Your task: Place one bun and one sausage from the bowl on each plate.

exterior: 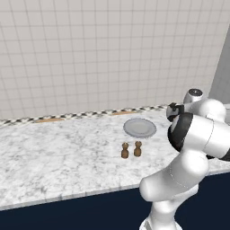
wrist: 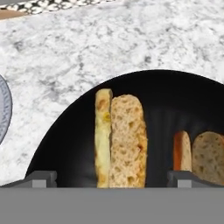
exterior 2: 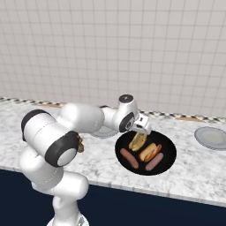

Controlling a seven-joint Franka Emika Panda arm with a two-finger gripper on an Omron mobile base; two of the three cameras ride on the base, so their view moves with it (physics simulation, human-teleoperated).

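From the left base view I see the marble counter (exterior: 58,152) running under a tiled wall, with a small grey plate (exterior: 139,128) lying flat toward its far side. Just nearer than the plate stand two small brown shakers (exterior: 131,149), upright and side by side, close but apart. The arm's white elbow bulks up at the right and hides whatever lies beyond it.

From the right base view I have the black bowl (exterior 2: 146,152) near the counter's front edge, right of the arm. In it lie two buns, one at the far left (exterior 2: 137,141) and one in the middle (exterior 2: 150,152), with a sausage (exterior 2: 129,158) at the near left and a second sausage (exterior 2: 154,162) at the near right. The gripper (exterior 2: 144,128) hangs over the bowl's far rim, just above the far-left bun; I cannot judge its spread from here. A second grey plate (exterior 2: 213,137) sits well apart at the far right, and another plate edge peeks out behind the forearm.

From the hand view I look straight down at the far-left bun (wrist: 121,140), split lengthwise, lying between the two finger tips (wrist: 41,178). The jaws stand wide apart, one on each side of the bun, gripping nothing. The other bun shows at the right edge (wrist: 205,155).
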